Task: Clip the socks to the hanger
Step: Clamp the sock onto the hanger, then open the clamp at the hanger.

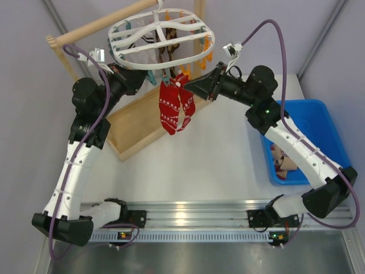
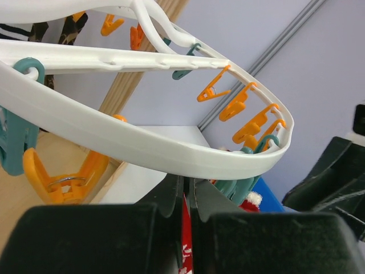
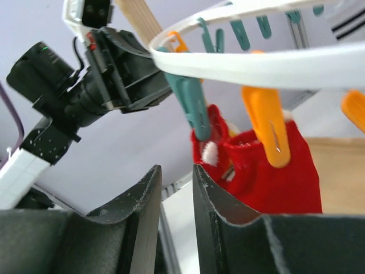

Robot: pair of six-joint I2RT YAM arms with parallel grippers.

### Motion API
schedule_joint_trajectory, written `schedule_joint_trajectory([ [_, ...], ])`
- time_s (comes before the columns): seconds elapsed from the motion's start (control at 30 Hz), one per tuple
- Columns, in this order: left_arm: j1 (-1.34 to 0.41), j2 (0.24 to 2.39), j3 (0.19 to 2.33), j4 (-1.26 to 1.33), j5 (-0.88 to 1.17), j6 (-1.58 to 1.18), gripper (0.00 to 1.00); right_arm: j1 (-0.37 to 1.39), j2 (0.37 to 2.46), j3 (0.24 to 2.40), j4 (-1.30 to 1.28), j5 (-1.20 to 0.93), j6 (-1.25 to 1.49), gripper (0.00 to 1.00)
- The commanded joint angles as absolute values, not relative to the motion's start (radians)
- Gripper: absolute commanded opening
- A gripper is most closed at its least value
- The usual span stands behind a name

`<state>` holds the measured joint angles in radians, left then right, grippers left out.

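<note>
Left gripper is shut beside a red sock under the hanger near the table's far edge; soft, limp, I'd grip its cuff.

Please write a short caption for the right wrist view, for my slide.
Two red socks hang from teal and orange clips on the white hanger, seen past the right gripper.

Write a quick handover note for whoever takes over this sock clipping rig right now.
Left gripper: shut just under the hanger rim.
Right gripper: nearly closed, holding nothing, beside the hanging red socks.
Done: two red socks hang from clips at the hanger's near rim; darker socks hang farther back.
Left: more socks wait in the blue bin.
</note>
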<state>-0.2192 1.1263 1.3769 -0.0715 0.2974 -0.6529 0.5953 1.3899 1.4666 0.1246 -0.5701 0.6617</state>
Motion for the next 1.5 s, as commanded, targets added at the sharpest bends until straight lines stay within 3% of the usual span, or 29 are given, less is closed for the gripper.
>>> schedule_joint_trajectory([
  [0.0,-0.235,1.138,1.41,-0.034,0.302,-0.65,0.0,0.61,1.356,1.525,0.215,-0.63,0.486,0.28],
  [0.33,-0.239,1.137,1.425,-0.046,0.304,-0.644,0.0,0.79,1.529,1.743,0.048,-0.557,0.19,0.31],
  [0.63,-0.239,1.12,1.431,-0.063,0.322,-0.653,0.0,0.808,1.612,1.787,0.011,-0.428,0.043,0.31],
  [0.8,-0.239,1.12,1.422,-0.058,0.333,-0.657,0.0,0.816,1.644,1.79,0.05,-0.428,0.034,0.39],
  [1.13,-0.239,1.112,1.397,-0.067,0.333,-0.646,0.0,0.844,1.675,1.81,0.11,-0.362,0.009,0.4],
  [1.23,-0.239,1.106,1.388,-0.069,0.331,-0.641,0.0,0.851,1.683,1.822,0.115,-0.35,0.008,0.37],
  [1.33,-0.239,1.101,1.381,-0.069,0.33,-0.641,0.01,0.864,1.683,1.819,0.115,-0.338,-0.032,0.27],
  [1.47,-0.239,1.088,1.374,-0.071,0.342,-0.643,0.15,0.865,1.683,1.806,0.118,-0.328,-0.04,0.04],
])
